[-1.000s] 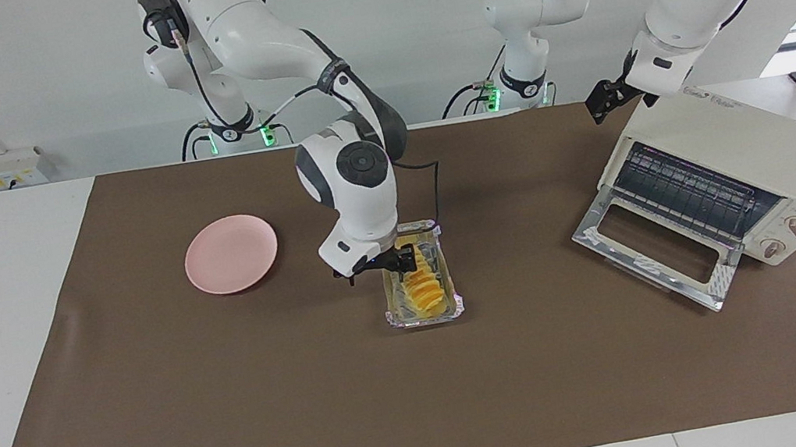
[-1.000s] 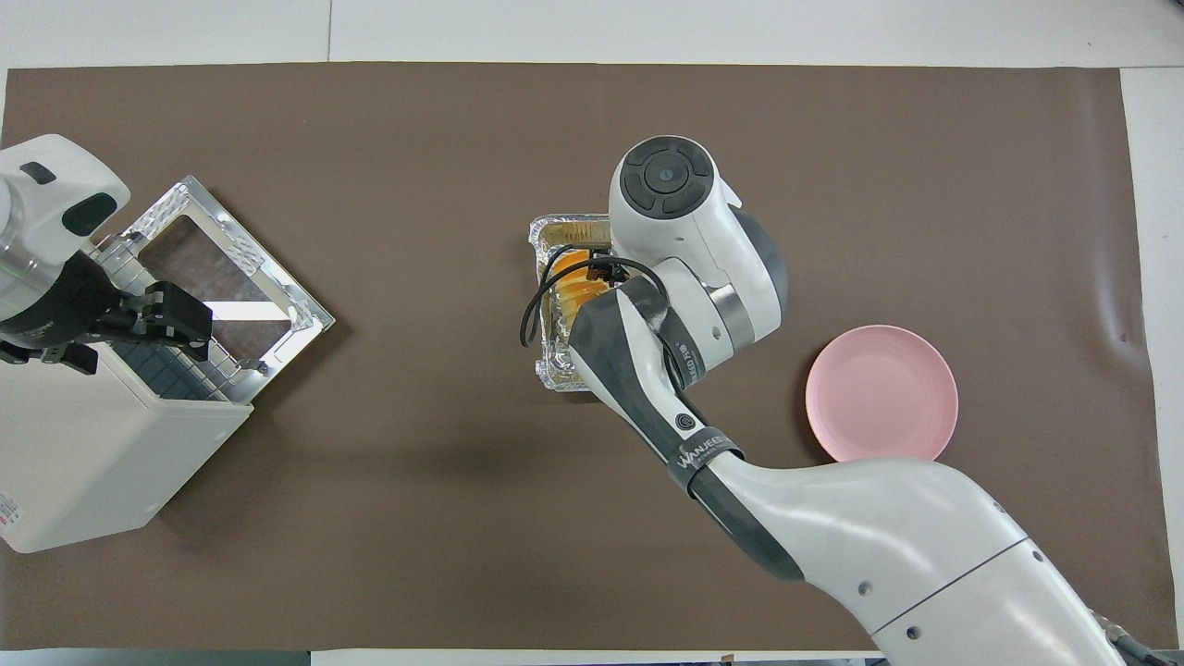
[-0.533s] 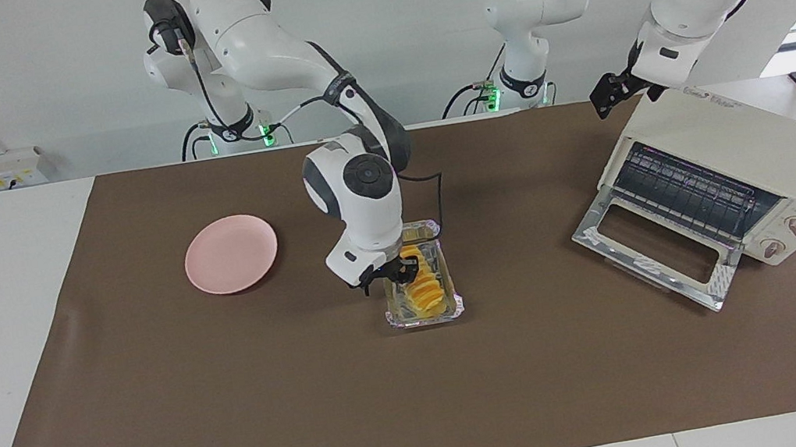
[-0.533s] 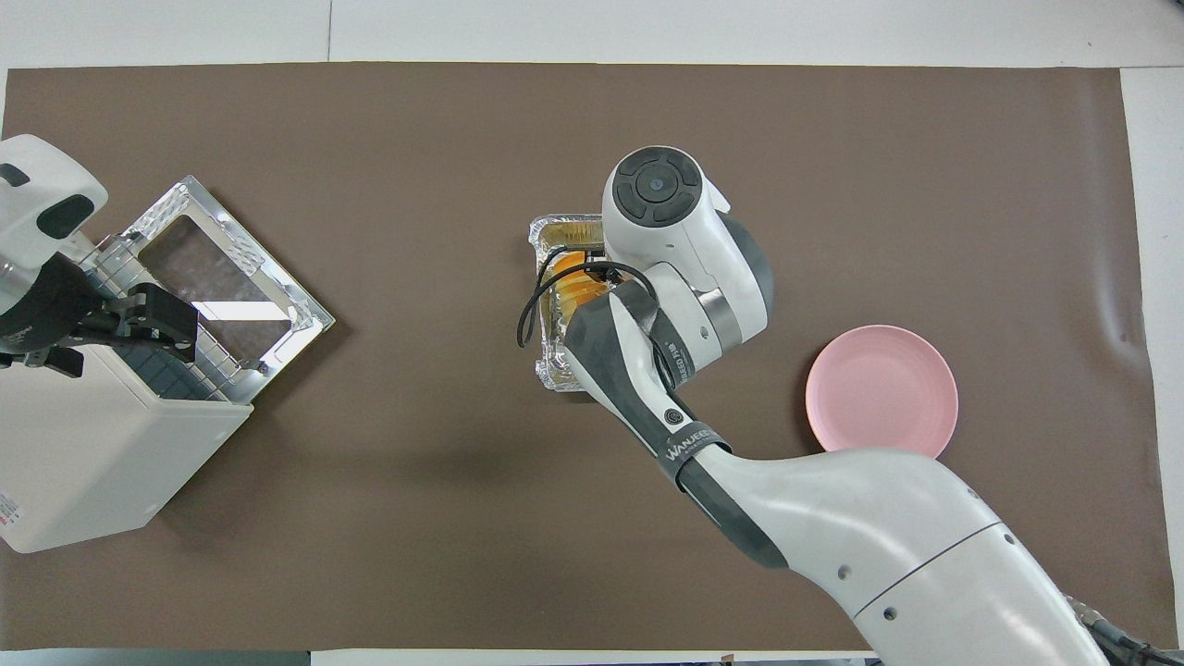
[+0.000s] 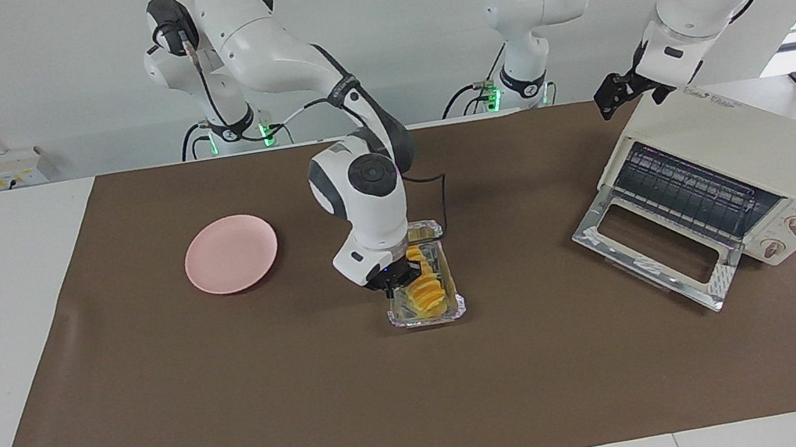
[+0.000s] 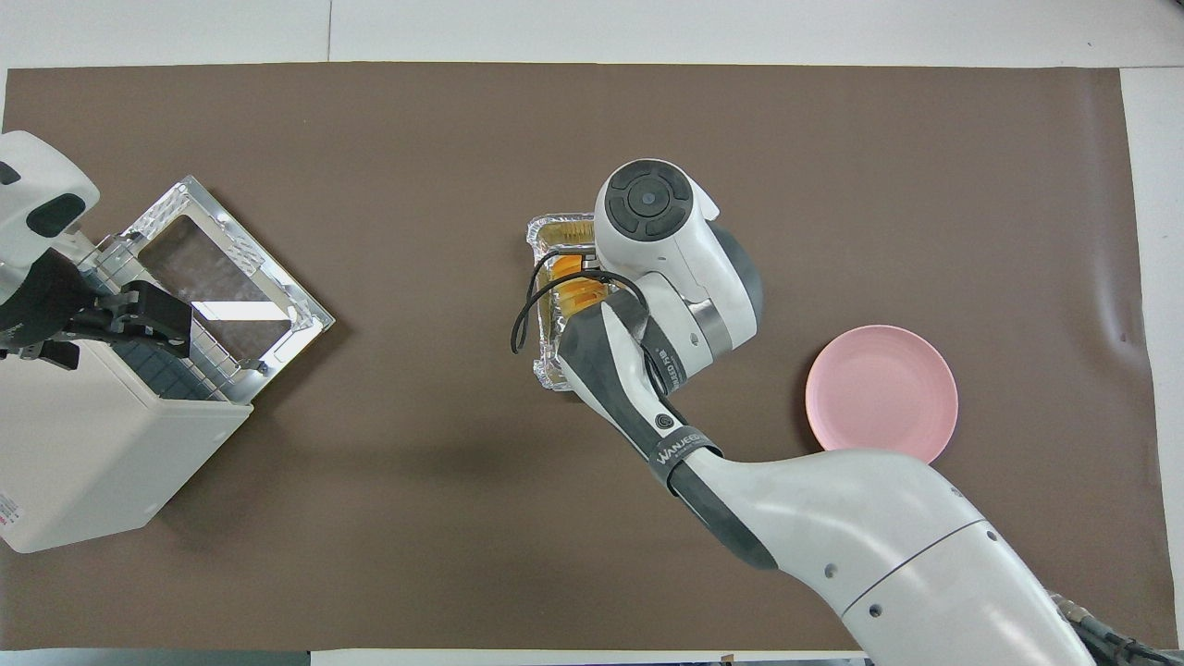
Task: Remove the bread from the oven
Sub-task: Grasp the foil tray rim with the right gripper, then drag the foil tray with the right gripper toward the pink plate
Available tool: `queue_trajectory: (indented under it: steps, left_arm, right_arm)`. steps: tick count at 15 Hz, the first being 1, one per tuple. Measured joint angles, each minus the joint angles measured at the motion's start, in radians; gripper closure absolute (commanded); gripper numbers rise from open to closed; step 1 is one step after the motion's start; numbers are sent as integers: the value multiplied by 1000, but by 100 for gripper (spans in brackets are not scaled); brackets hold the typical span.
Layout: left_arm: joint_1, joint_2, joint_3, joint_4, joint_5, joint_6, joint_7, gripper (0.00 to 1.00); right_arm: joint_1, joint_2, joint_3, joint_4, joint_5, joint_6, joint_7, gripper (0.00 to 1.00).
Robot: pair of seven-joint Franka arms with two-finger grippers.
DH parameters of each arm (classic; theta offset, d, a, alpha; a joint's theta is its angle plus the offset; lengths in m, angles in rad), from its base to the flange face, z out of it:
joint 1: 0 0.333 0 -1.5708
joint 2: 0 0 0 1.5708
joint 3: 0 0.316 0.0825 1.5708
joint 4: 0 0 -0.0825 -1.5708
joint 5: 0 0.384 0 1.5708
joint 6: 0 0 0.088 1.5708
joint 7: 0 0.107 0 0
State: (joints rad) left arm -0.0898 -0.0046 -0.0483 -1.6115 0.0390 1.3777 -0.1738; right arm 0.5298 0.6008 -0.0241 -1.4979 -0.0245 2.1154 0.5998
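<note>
Low at the centre of the facing view, right gripper [image 5: 400,277] down at the crinkled silver foil tray [image 5: 452,308], fingers at its long rim on the plate's side, beside the small ridged golden-yellow bread [image 5: 426,292], whether clamped on the rim or merely beside it impossible to tell. Round pink plate [image 5: 231,253] resting at centre-left of that frame on the brown mat [image 5: 236,405], well apart from the tray. At the upper right, left gripper [image 5: 614,93] waiting above the top of the boxy cream-white toaster oven [image 5: 759,158], finger spread unreadable, glass door dropped open, wire rack bare.
</note>
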Motion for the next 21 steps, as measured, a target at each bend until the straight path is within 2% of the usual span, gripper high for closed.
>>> queue_trajectory:
  steps: [4, 9, 15, 21]
  left_arm:
    - [1, -6, -3, 1, 0, -3, 6, 0]
    - [2, -18, -4, 4, -1, -5, 14, 0]
    - [3, -20, -8, 4, -2, -5, 27, 0]
    - [4, -21, -7, 4, -21, 8, 27, 0]
  right_arm:
    - [-24, -1, -8, 62, 2, -115, 0, 100]
    - [-182, -2, -12, 192, 68, -204, -134, 100]
    - [-395, 40, -11, 216, 111, -172, -457, 100]
    - [-489, 144, -11, 220, 127, -55, -599, 100]
